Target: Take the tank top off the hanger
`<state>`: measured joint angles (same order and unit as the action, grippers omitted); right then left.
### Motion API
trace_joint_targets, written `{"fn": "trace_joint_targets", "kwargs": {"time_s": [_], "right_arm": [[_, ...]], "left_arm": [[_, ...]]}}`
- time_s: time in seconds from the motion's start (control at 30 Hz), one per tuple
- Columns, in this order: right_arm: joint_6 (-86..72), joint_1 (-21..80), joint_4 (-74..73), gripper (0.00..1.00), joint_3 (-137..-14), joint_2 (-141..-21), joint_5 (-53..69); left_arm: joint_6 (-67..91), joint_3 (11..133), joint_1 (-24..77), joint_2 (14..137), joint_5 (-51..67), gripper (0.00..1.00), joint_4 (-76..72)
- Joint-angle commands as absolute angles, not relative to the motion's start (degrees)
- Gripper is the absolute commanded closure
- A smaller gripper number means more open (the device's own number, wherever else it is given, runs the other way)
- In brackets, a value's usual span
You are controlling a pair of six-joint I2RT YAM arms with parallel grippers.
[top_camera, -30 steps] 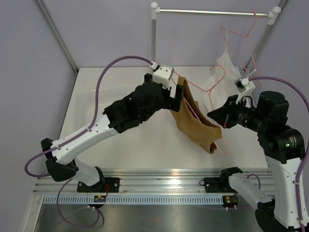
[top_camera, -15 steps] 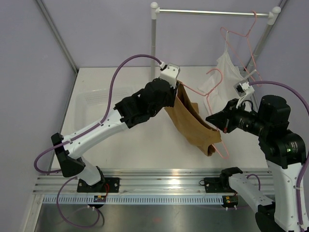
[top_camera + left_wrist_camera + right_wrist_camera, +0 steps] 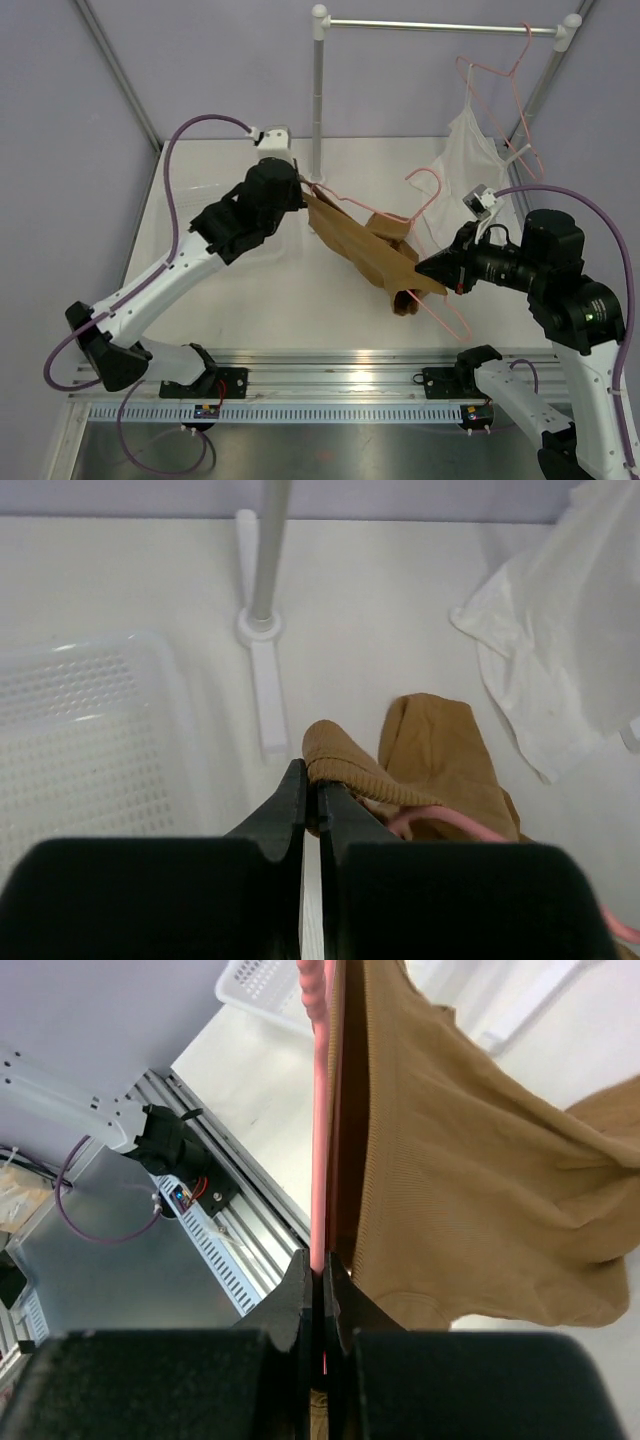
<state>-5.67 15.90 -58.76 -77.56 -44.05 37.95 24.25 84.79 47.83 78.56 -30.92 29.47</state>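
**Top external view:** The tank top [image 3: 360, 250] is stretched above the table [image 3: 250, 295] between the two arms, draped on the hanger [image 3: 440, 318]. The left gripper [image 3: 306, 192] meets its upper left end and the right gripper [image 3: 425, 268] meets its lower right end. How the jaws stand cannot be made out from this angle.

**Left wrist view:** The jaws are closed to a sliver, pinching a ribbed edge of the tank top [image 3: 440, 765]. The hanger [image 3: 440, 822] shows as pink wire under the fabric, to the right of the fingers. A perforated white basket [image 3: 80, 720] lies to the left. The rack post [image 3: 262, 560] stands ahead and a white top [image 3: 560, 640] hangs to the right.

**Right wrist view:** The jaws are clamped on the wire of the hanger [image 3: 318, 1110] alone. The tank top [image 3: 470, 1180] hangs just beside the wire, on its right.
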Motion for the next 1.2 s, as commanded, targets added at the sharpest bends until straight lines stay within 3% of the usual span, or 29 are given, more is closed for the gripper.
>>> {"fn": "trace_joint_targets", "kwargs": {"time_s": [0.0,0.2,0.3,0.43,0.5,0.6,0.67,0.73,0.87,1.1,1.13,1.17], "right_arm": [[-3.3,17.3,-56.9,1.0,-78.2,-40.7,43.3],[-8.6,17.4,-46.8,1.0,-74.2,-38.3,45.6],[-17.9,17.4,-29.8,1.0,-67.1,-35.6,44.2],[-32.1,17.4,12.4,1.0,-54.3,-33.0,37.7],[-37.2,17.4,23.4,1.0,-52.6,-36.5,34.9],[-38.3,17.3,31.4,1.0,-53.6,-40.1,28.9],[-35.8,17.3,24.8,1.0,-56.3,-41.4,23.6],[-27.8,17.3,3.3,1.0,-65.5,-43.7,17.5],[-21.6,17.4,-20.3,1.0,-73.8,-45.4,9.0],[-13.2,17.4,-44.5,1.0,-86.6,-54.4,-2.6],[-12.7,17.3,-47.0,1.0,-87.8,-56.1,-5.8],[-12.3,17.3,-47.8,1.0,-89.1,-57.7,-6.9]], "left_arm": [[30.8,81.8,43.1,71.6,-35.5,1.0,29.0],[32.6,76.0,41.9,65.1,-28.3,1.0,29.6],[31.6,68.2,43.1,58.6,-13.9,1.0,21.7],[27.5,59.1,51.9,54.0,-1.3,1.0,11.8],[24.9,54.7,57.1,54.1,6.4,1.0,8.2],[25.0,50.3,62.1,53.8,2.4,1.0,8.5],[26.7,49.0,62.1,54.0,-3.0,1.0,10.5],[30.2,49.8,62.1,54.6,-13.8,1.0,16.6],[32.4,53.8,62.1,56.5,-26.4,1.0,26.6],[29.2,62.0,56.0,62.0,-24.8,0.96,30.4],[28.7,62.7,55.6,62.2,-24.4,0.94,30.1],[28.2,63.6,55.4,62.3,-23.8,0.86,29.9]]}}
